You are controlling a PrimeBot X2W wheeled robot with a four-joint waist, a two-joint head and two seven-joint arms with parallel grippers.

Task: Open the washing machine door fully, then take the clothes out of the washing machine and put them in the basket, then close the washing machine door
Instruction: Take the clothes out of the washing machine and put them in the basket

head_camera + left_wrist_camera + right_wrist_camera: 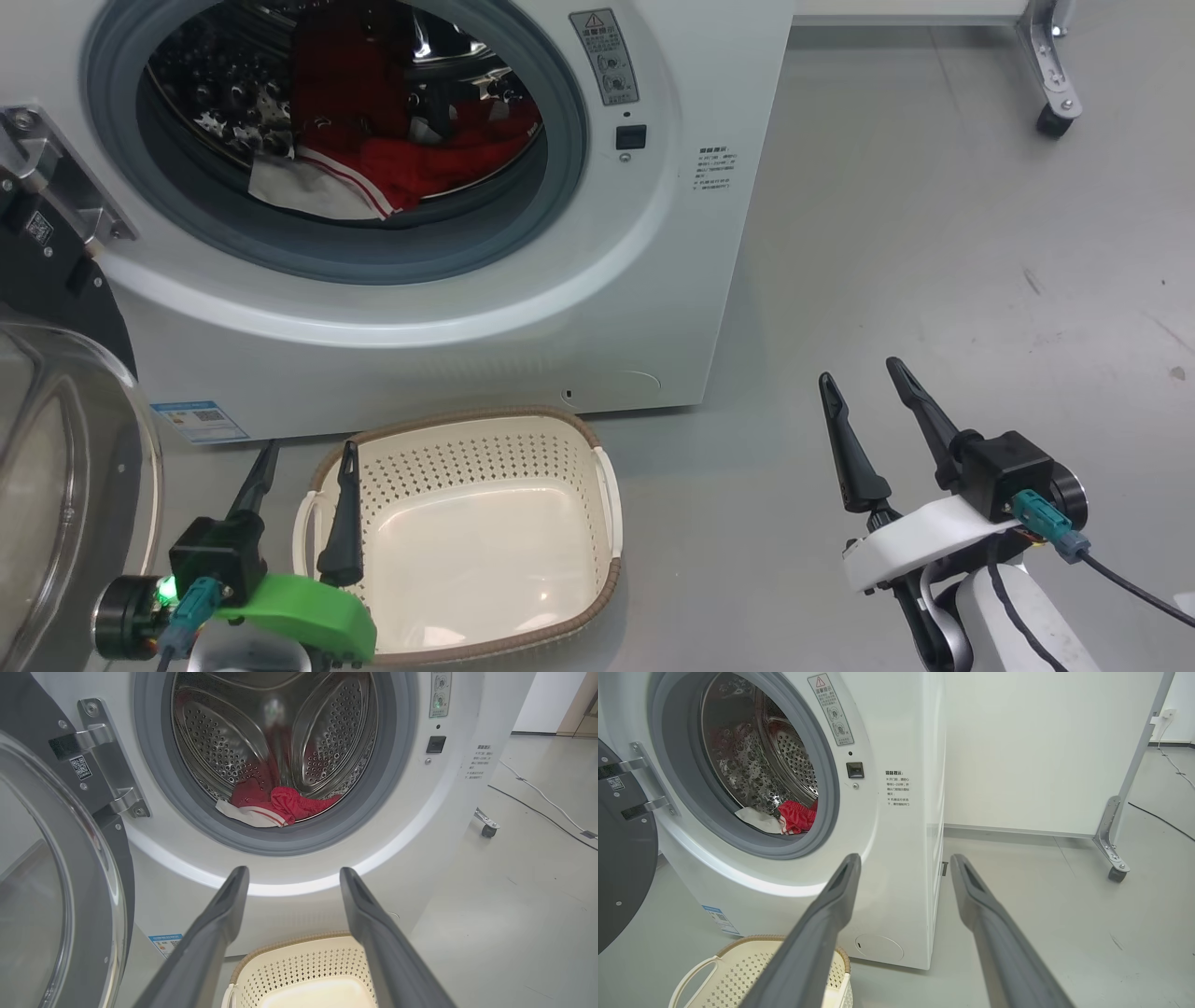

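Note:
The white washing machine (523, 308) stands with its door (56, 467) swung wide to the left, glass bowl facing me. Red and white clothes (392, 159) lie at the bottom of the steel drum, also seen as clothes (275, 807) and clothes (794, 816). The cream basket (597, 485) sits on the floor in front of the machine with nothing in it. My left gripper (308, 453) hovers open over the basket's left rim. My right gripper (864, 373) is open above bare floor to the machine's right. Both hold nothing.
A metal frame leg with a caster (1055, 117) stands at the far right behind the machine. Cables (537, 798) run across the grey floor on the right. The door's metal hinge (56, 177) juts out at the left of the opening.

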